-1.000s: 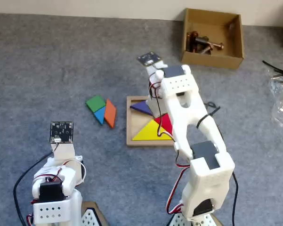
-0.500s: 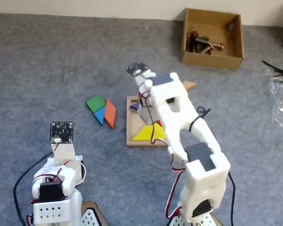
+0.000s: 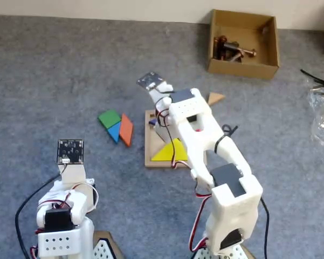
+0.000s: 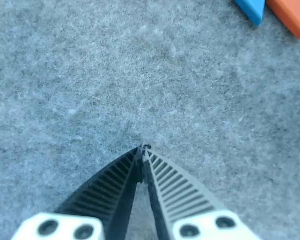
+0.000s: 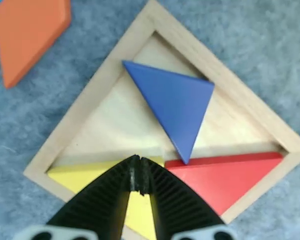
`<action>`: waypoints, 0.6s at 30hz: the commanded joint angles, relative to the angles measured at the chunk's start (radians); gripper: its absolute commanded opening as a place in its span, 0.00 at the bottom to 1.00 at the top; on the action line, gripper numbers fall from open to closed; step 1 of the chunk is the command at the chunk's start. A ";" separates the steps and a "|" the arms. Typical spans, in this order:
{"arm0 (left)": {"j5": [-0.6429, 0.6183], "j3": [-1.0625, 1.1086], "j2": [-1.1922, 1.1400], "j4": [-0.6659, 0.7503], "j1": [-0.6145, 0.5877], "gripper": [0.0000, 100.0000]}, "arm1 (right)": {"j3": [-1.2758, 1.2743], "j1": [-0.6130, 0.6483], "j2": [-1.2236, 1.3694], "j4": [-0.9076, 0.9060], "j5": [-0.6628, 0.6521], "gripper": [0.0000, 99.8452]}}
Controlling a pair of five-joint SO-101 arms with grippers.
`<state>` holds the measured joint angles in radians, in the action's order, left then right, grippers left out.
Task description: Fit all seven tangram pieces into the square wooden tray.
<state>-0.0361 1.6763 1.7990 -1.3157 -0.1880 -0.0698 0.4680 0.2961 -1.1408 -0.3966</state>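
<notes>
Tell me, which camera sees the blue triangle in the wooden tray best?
The right wrist view: the blue wooden triangle lies whole and uncovered in the square wooden tray. In the high view the right arm hides nearly all of it, leaving a sliver. The left wrist view faces grey carpet elsewhere.

Seven tangram pieces [image 3: 126, 129], one tray [image 3: 147, 145], one box [image 3: 240, 69].

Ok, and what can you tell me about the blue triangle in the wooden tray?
The blue triangle is a flat, smooth piece, painted wood by the look of it, with three sharp corners. It lies inside the wooden tray with one corner up on the rim, loose and a bit askew. One tip touches the long edge of the red piece, and another corner sits close against the tray's wall. Nothing holds it.
</notes>
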 commanded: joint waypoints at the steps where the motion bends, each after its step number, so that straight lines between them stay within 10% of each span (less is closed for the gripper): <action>1: -0.002 0.021 -0.007 -0.008 -0.008 0.00 | -0.013 -0.024 -0.048 0.056 -0.012 0.01; 18: -0.002 0.021 -0.007 -0.008 -0.008 0.00 | -0.030 -0.058 -0.005 0.102 -0.012 0.01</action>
<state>-0.0361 1.6763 1.7990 -1.3157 -0.1880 -0.1005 0.4219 0.2977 -1.0564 -0.3997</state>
